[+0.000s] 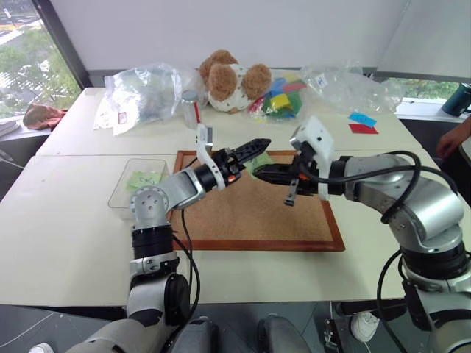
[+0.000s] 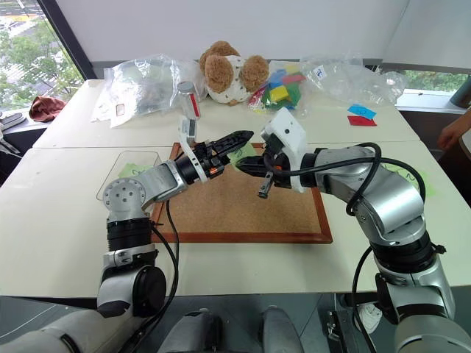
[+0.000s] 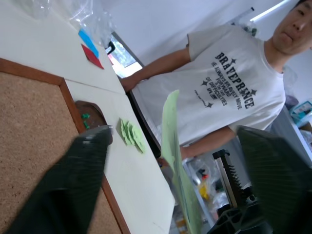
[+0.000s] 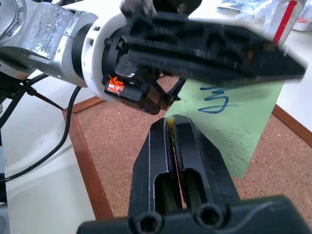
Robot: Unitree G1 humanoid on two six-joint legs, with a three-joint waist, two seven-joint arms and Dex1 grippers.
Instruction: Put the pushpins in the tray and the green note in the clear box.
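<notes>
Items on my screens, all placed from the cork pinboard with the brown wooden frame [image 1: 243, 213]:

1. Green note [image 4: 239, 126], pale-green square paper with a blue pen scribble. It hangs in the air over the pinboard's far half, standing on edge and clear of the cork.
2. Right gripper [image 4: 171, 127], above the pinboard. Its two black fingers are pressed together on the note's lower edge.
3. Left gripper [image 1: 256, 145], above the pinboard, reaching in from the pinboard's left. Its fingers stand apart, one on either side of the note; I see no pinch from this one.
4. Clear box [image 1: 121, 184], a shallow transparent plastic container just off the pinboard's left edge. Pale-green paper lies in it.
5. Small dark-brown tray [image 3: 92, 109], just off the pinboard's right edge. There are tiny green bits in it; I cannot tell whether they are pushpins.
6. Loose pale-green papers [image 3: 131, 135] on the table, right of the pinboard, next to the tray.
7. Brown-and-white teddy bear [image 1: 228, 81] and crinkled clear plastic bags [image 1: 143, 92], beyond the pinboard's far edge.
8. Person in a white printed T-shirt [image 3: 229, 92], standing past the pinboard's right side.
</notes>
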